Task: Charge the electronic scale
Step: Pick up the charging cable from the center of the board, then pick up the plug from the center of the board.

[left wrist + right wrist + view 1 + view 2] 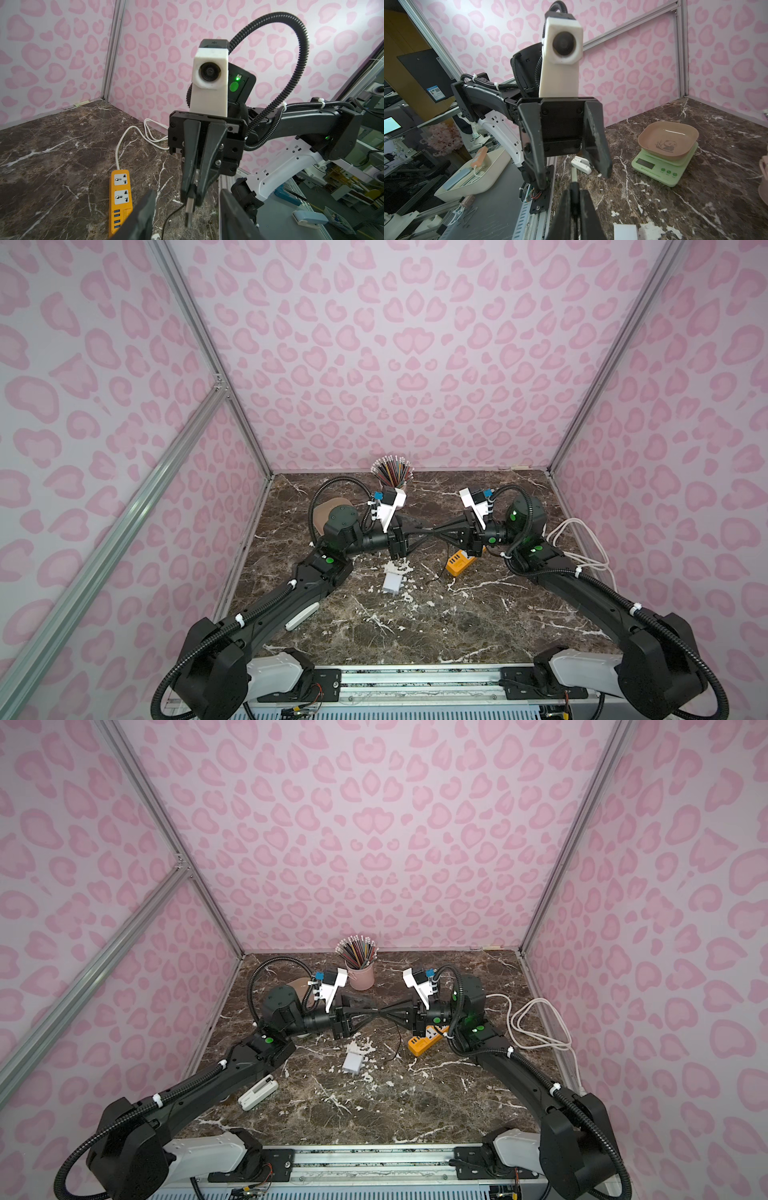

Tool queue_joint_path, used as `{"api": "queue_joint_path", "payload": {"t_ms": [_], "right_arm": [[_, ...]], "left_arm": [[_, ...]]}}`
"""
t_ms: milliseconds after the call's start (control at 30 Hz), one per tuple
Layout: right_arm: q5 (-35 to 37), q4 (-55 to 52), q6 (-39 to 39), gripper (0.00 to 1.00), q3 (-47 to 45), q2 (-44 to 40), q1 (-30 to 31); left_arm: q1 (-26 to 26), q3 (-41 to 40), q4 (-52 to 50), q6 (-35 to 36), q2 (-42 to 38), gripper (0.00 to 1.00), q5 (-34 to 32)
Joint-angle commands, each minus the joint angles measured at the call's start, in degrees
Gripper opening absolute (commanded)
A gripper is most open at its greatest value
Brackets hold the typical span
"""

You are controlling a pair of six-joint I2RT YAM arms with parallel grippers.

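Black arms (286, 603), white wrist-camera mounts (390, 510), ribbed black conduit (270, 15), green dots (234, 86), possibly stickers.

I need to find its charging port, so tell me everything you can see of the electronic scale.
The electronic scale is small, pale green, plastic-looking, with a grey display and green buttons on its front. An empty beige rounded-square tray with a panda print sits level on top. It stands flat on the marble table; nothing else touches it, and no port shows.
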Motion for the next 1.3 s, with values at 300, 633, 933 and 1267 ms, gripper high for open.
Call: {"api": "queue_joint_path", "payload": {"t_ms": [300,633,933,1267], "right_arm": [[2.7,-12.1,2.6,0.0,0.8,3.6,-7.8],[8.8,-23.5,3.3,0.0,-0.1,2.4,-8.0],[8.4,-25.7,2.4,0.0,0.1,2.5,-8.1],[8.1,-26.9,2.7,0.0,0.7,4.5,-8.1]], "left_arm": [[-7.0,-9.7,-10.0,7.8,-1.2,0.83,-44.8],[-13.5,-12.8,-18.7,0.1,9.2,0.92,-61.8],[-15.2,-14.5,-18.8,-1.4,13.7,0.87,-58.2],[-15.6,-15.5,-18.6,-1.7,15.5,0.74,-56.2]]}}
